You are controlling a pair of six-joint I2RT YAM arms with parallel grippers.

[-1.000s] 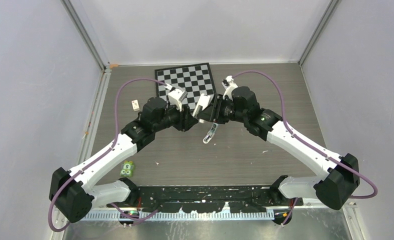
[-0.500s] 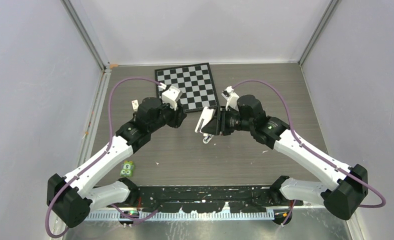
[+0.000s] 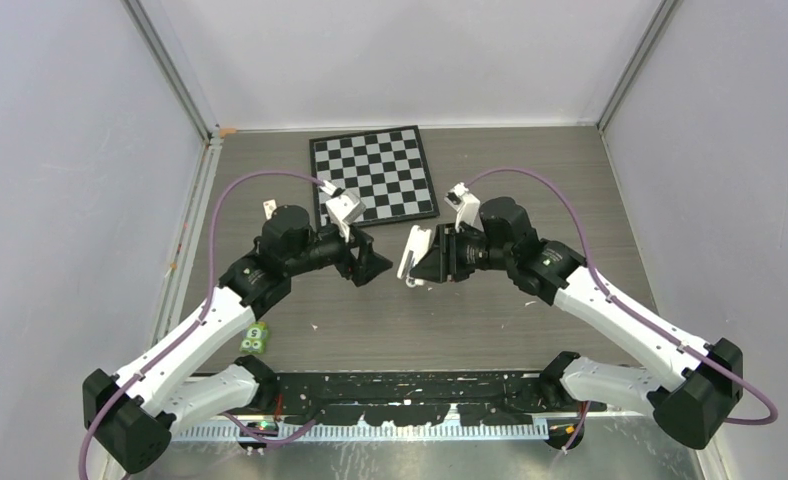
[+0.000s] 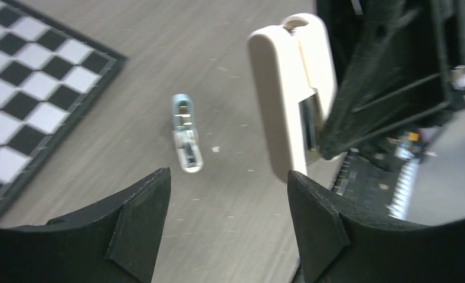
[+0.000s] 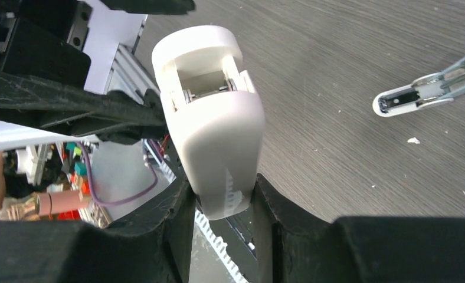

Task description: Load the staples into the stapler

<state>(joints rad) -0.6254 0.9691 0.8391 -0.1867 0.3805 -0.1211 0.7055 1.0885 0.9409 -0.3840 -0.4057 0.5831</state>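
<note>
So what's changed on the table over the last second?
Both arms drew back toward the near edge. The right gripper carried the white stapler along, still clamped. The left gripper retreated, open and empty. The chessboard and the small green object stayed put.

One stapler [image 3: 415,252], one light-blue object [image 4: 186,141], one chessboard [image 3: 375,172], one green object [image 3: 255,337].

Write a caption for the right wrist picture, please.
Right gripper clamps the white stapler above the table; a small blue-and-white object lies nearby.
</note>
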